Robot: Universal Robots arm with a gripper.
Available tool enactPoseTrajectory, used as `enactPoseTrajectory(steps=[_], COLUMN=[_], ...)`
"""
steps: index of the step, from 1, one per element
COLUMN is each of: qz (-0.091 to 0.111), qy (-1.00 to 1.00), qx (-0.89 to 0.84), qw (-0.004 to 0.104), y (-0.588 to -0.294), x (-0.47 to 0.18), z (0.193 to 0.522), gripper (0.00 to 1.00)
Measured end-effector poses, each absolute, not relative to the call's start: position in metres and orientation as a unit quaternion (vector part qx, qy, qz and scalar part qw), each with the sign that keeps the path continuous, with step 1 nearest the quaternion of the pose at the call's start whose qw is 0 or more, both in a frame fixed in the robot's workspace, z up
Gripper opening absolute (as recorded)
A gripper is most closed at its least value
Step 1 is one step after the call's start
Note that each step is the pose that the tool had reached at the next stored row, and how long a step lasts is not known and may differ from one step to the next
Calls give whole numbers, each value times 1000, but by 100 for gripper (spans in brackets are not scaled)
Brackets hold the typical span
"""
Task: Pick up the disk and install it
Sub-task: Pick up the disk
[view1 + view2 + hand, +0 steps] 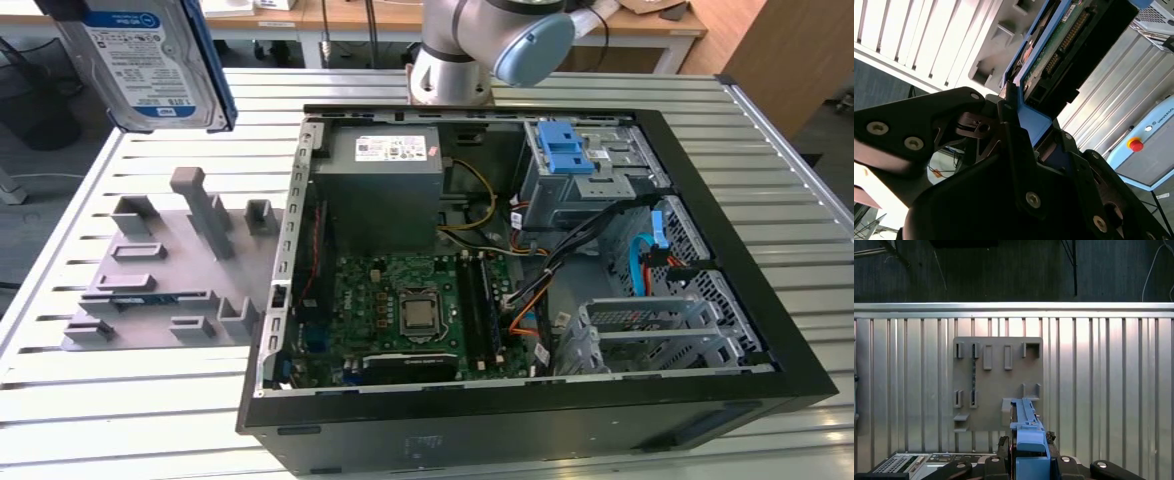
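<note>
disk (147, 60) pinched, held above surface (94, 410)

black fingers (1013, 135) clamp the disk's bright blue plastic bracket. flat silver drive hangs upright, label face out, high over the ribbed metal slats and the grey moulded fixture plate (999, 385). open computer case (534, 430) stands beside the plate, arm base (454, 70) beyond it.

Disk (144, 60) label print unreadable; power supply (380, 195) sticker likewise.

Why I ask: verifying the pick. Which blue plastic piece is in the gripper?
The blue bracket framing the labelled disk, clamped in the gripper above the table; the blue latch sits inside the computer case.
</note>
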State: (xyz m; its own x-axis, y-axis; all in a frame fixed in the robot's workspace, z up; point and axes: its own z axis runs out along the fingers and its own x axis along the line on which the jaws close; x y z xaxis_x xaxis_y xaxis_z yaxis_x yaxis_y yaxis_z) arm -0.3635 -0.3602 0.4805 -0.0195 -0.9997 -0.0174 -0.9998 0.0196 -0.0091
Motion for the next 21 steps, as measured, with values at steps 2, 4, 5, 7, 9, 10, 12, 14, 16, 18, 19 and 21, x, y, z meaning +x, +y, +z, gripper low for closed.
enactPoseTrajectory(steps=[2,4,5,7,9,10,12,14,16,18,19,21], qz=[3,3,3,3,3,3,3,3,3,3,3,3], qy=[714,714,714,714,714,714,714,714,714,714,714,714], qx=[-700,-700,-700,-700,-700,-700,-700,-700,-700,-700,-700,-700], qw=[9,9,9,9,9,9,9,9,9,9,9,9], y=[-360,-360,-360,-360,-361,-361,-361,-361,-362,-362,-362,-363], x=[-363,-363,-363,-363,-362,-361,-360,-359,-358,-356,-355,-354], z=[481,480,481,481,481,481,481,481,481,481,481,481], gripper=[36,36,36,36,36,36,36,36,36,36,36,36])
